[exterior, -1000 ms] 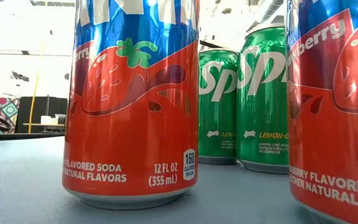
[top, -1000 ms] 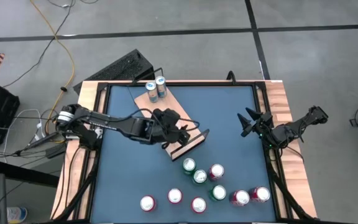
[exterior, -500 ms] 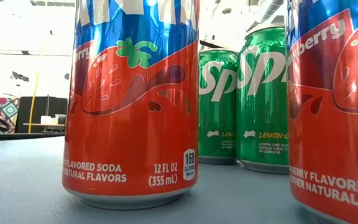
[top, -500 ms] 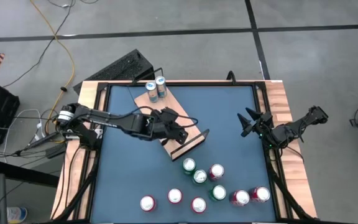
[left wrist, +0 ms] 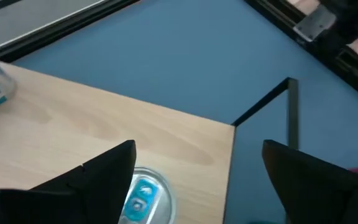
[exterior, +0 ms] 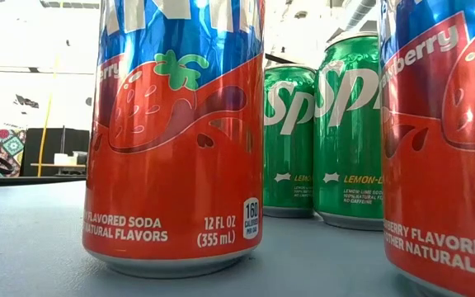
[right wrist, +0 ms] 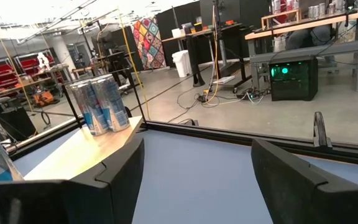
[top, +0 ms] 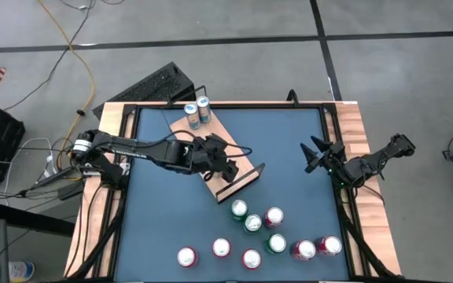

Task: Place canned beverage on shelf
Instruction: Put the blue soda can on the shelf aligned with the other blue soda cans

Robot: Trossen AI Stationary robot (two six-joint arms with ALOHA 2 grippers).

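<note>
The shelf [top: 211,145] is a light-wood board with black end rails, lying slantwise on the blue table. Two blue cans [top: 197,112] stand at its far end, also seen in the right wrist view [right wrist: 98,104]. My left gripper [top: 226,168] hovers open over the shelf's near end. In the left wrist view a blue-topped can [left wrist: 143,198] stands upright on the board [left wrist: 104,134], low between my left gripper's [left wrist: 197,149] spread fingers and close beside one of them. My right gripper [top: 314,155] waits open by the table's right edge.
Several red and green cans [top: 252,223] stand loose near the table's near edge; the low view shows them close up [exterior: 176,140]. The shelf's black end rail [left wrist: 291,106] rises just beyond my left gripper. Bare blue table [top: 281,134] lies between the shelf and my right gripper.
My left gripper has turned and tipped a little while staying over the shelf's near end, and the arm behind it has straightened slightly. The cans and the shelf have kept still.
</note>
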